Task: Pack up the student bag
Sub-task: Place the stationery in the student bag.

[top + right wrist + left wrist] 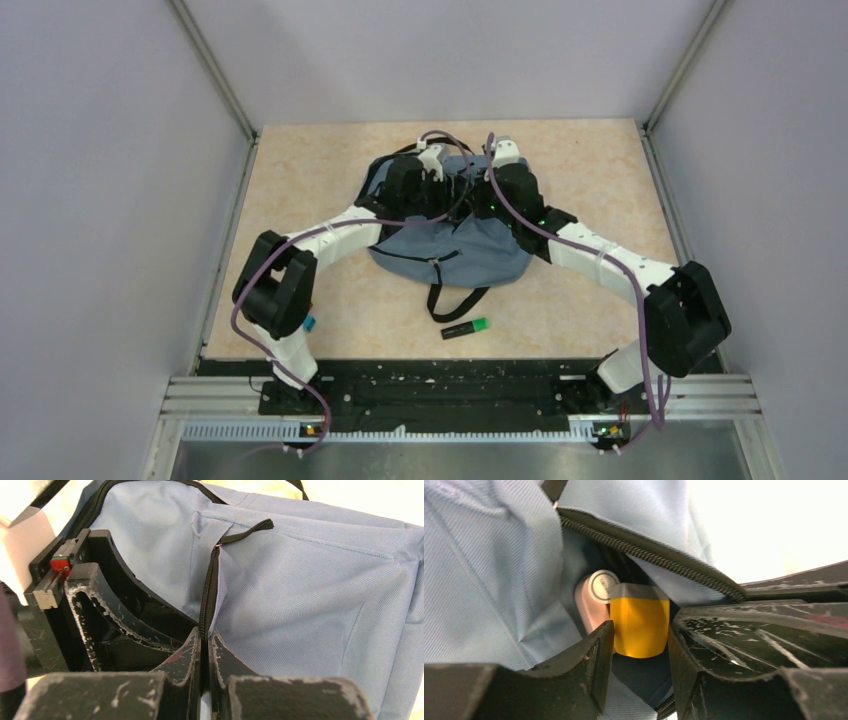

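Observation:
The slate-blue student bag [455, 250] lies in the middle of the table with its top opening toward the far side. My left gripper [437, 185] reaches into the opening. In the left wrist view its fingers [596, 655] close on either side of a yellow item with a grey end [640, 627], inside the bag [484, 570] beside a pale pink cylinder [591, 600]. My right gripper [487, 195] is shut [205, 635] on the bag's black zipper edge [207, 595] and holds the fabric [300, 580] up.
A black marker with a green cap [465, 328] lies on the table in front of the bag, near its black strap [450, 300]. A small blue object [310, 323] sits beside the left arm's elbow. Grey walls enclose the table on three sides.

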Robot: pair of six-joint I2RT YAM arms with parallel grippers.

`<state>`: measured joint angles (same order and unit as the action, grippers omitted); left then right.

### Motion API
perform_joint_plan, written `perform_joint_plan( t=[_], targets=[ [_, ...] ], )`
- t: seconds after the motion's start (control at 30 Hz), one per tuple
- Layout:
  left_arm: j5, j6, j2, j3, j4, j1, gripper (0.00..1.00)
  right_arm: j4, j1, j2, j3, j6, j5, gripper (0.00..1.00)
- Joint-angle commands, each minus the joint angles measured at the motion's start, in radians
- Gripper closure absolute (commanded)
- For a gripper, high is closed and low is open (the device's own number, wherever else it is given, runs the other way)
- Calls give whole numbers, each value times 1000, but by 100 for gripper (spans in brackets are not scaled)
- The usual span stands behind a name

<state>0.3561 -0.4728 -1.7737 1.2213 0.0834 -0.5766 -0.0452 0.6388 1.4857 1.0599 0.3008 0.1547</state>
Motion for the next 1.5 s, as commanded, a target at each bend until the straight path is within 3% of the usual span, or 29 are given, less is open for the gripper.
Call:
perform_joint_plan(
  t=[0.0, 0.27, 0.43, 0.77, 0.97, 1.2, 1.47],
  targets=[
    [81, -28, 6, -21, 140, -7, 52, -82, 6, -56, 16, 21, -25, 100],
    [126, -66, -35, -37, 214, -20, 56, -82, 7, -42, 27, 23, -37, 100],
    [35, -4, 30, -60, 167, -19, 55, -75, 6, -47, 26, 24, -32, 100],
    [-222, 123, 342, -225, 59, -19, 32, -73, 6, -59, 20, 16, -20, 100],
    [-122, 230, 507, -384, 23, -44, 32, -73, 5, -59, 20, 13, -14, 100],
    [-1, 288, 652, -564, -12, -186, 36, -68, 5, -64, 19, 9, -2, 100],
    [-24, 228, 609, -663, 15, -327, 36, -78, 5, -32, 41, -21, 41, 100]
  ],
)
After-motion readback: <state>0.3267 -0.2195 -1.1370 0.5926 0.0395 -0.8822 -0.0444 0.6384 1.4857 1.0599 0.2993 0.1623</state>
